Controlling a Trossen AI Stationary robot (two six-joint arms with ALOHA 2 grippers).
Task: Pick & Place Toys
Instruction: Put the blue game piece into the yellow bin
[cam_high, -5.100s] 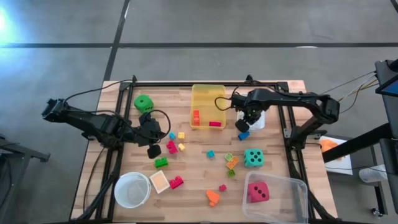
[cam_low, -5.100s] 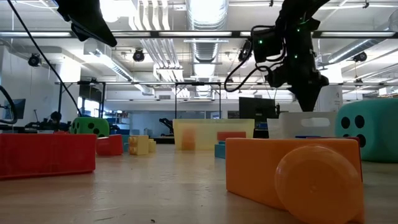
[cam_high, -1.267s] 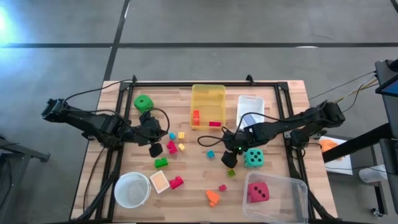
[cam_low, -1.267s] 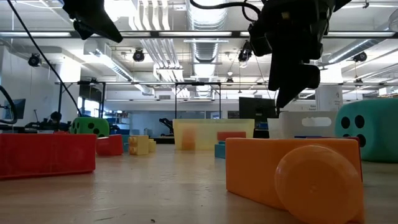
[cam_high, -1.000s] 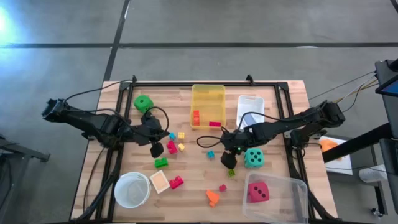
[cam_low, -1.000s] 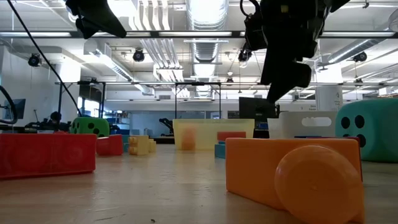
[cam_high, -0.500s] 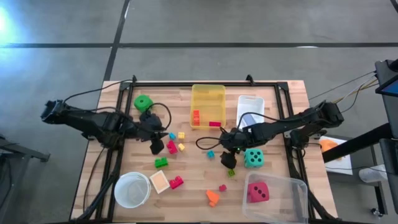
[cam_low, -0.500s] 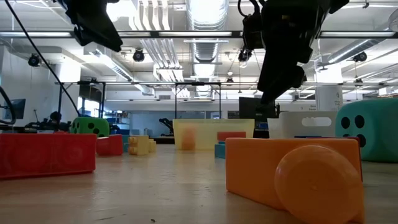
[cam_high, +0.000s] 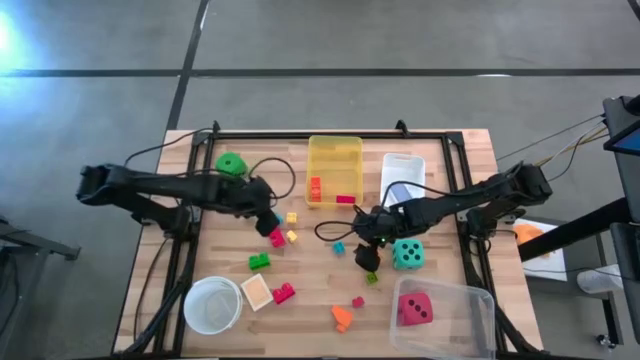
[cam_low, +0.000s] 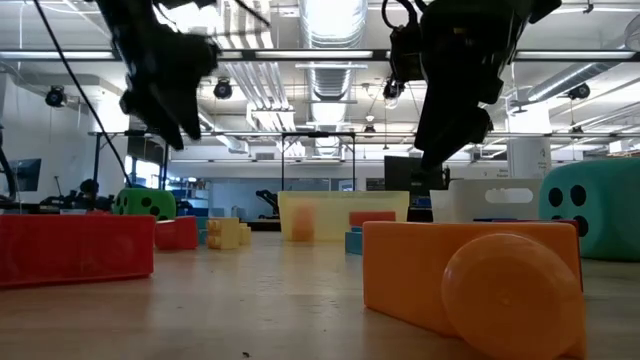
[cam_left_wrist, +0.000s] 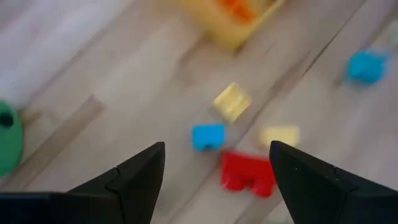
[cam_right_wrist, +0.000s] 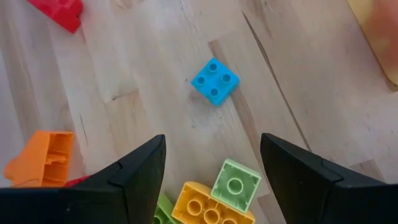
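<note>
The left gripper (cam_left_wrist: 214, 171) stands with its jaws spread and nothing between them, above a small blue plastic block (cam_left_wrist: 208, 135), a red plastic block (cam_left_wrist: 249, 172) and two small yellow plastic blocks (cam_left_wrist: 232, 101) lying loose on the wooden table (cam_high: 310, 290). The right gripper (cam_right_wrist: 211, 171) is likewise spread and empty, hovering over a blue four-stud block (cam_right_wrist: 215, 81) and a cluster of green and orange studded blocks (cam_right_wrist: 217, 199) near mid-table. Done so far: the yellow translucent bin (cam_high: 335, 170) holds a few red and orange pieces, and the clear plastic bin (cam_high: 445, 318) holds the pink-red dotted die (cam_high: 415, 308). Left, in my judgement, is the greater share: the green die (cam_high: 230, 164), the teal die (cam_high: 406, 253) and about a dozen small blocks lie scattered on the boards. The round white bowl (cam_high: 212, 305) appears empty.
</note>
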